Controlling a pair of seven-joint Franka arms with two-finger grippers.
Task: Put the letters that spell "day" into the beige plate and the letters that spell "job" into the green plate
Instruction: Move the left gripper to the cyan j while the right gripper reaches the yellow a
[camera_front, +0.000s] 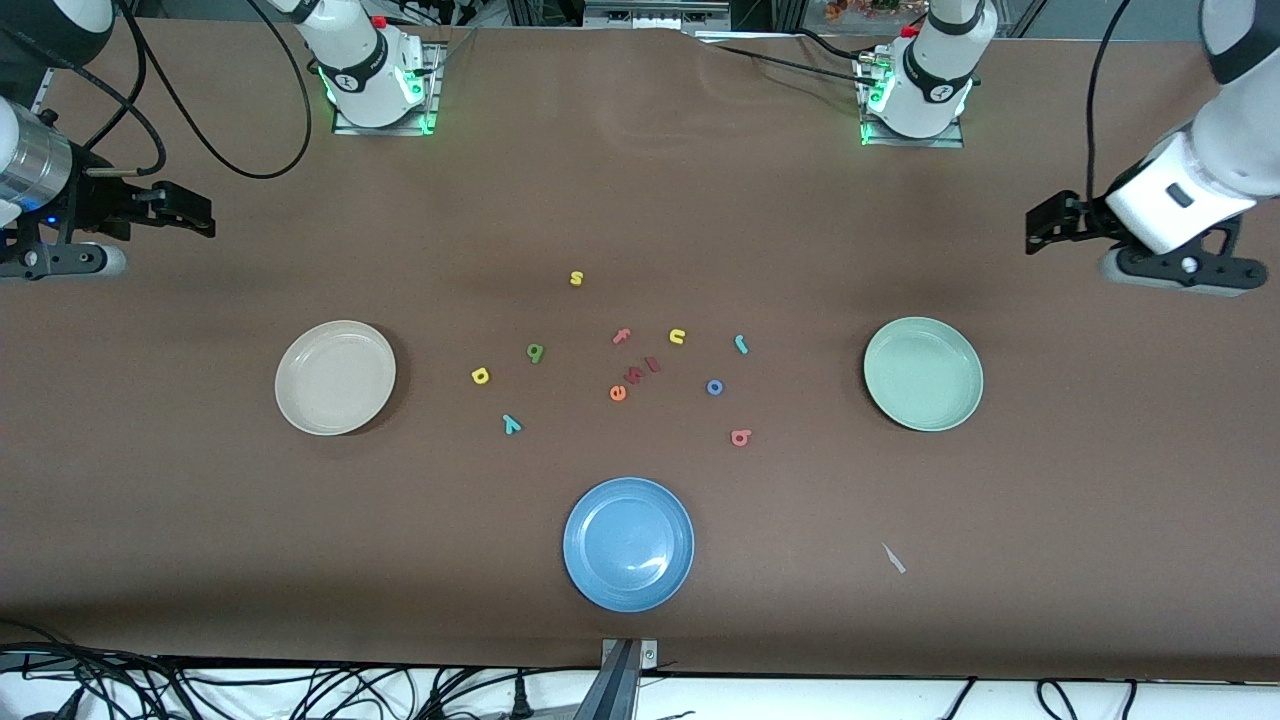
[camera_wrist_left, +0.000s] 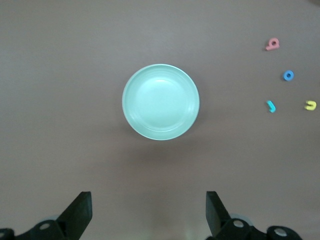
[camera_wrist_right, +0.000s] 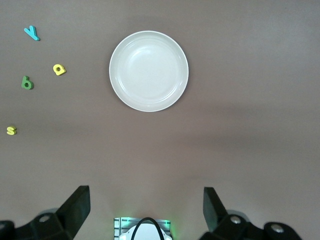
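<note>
1. My left gripper (camera_wrist_left: 148, 212) hangs in the air at the left arm's end of the table, fingers spread wide, nothing between them. The arm is moving.
2. My right gripper (camera_wrist_right: 146, 209) hangs at the right arm's end, fingers spread just as wide, also empty. That arm waits.
3. Green plate (camera_front: 923, 373) lies flat on the table toward the left arm's end; nothing in it. My left wrist view looks straight down on it (camera_wrist_left: 160, 102).
4. Beige plate (camera_front: 335, 377) lies toward the right arm's end; nothing in it.
5. Blue plate (camera_front: 628, 543) lies between the two, nearest the front camera.
6. Letters lie loose on the brown table (camera_front: 640, 200) between the beige and green plates, none touching a plate.
7. Toward the beige plate: yellow d (camera_front: 480, 376), dark green b (camera_front: 535, 352), teal y (camera_front: 511, 424), well apart from one another.
8. Toward the green plate: teal j (camera_front: 741, 344), blue o (camera_front: 714, 387), salmon b (camera_front: 740, 437).
9. In the middle: pink f (camera_front: 621, 336), yellow u (camera_front: 677, 336), orange e (camera_front: 617, 393) and two dark red letters (camera_front: 643, 369) I cannot read.
10. Yellow s (camera_front: 576, 278) lies alone, farthest from the front camera.
</note>
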